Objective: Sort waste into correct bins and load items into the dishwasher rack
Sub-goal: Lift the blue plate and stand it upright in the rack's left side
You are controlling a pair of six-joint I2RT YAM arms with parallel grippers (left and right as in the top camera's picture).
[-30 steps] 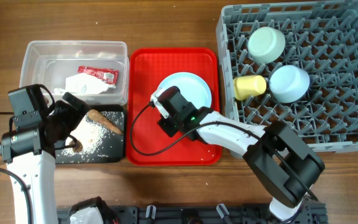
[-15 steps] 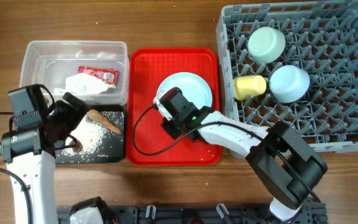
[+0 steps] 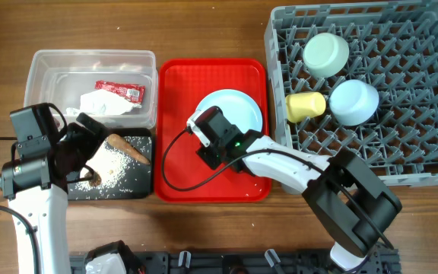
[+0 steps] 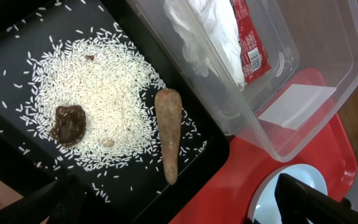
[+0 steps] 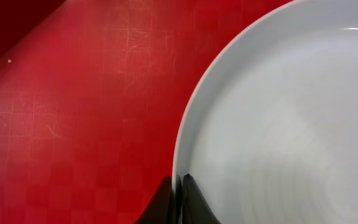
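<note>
The right gripper was clenched on the near rim of the light blue plate. In the right wrist view its two fingertips were pinching the edge of the plate, one on the inside and one on the outside. The plate spread out ahead of this gripper and lay on the red tray, which was directly under the gripper.

To the right of the plate stood the dishwasher rack. It already carried the yellow cup, the light blue bowl and the pale green bowl; the cup lay on its side and was the nearest of them to the right gripper.

The left gripper was released, with its fingers wide apart and grasping nothing. It hung over the black tray. Below it were the white rice grains, a long brown scrap and a small dark lump.

Just ahead of the left gripper the clear tub stood beside the black tray, and inside it lay the crumpled white paper and the red sauce packet, touching each other.
</note>
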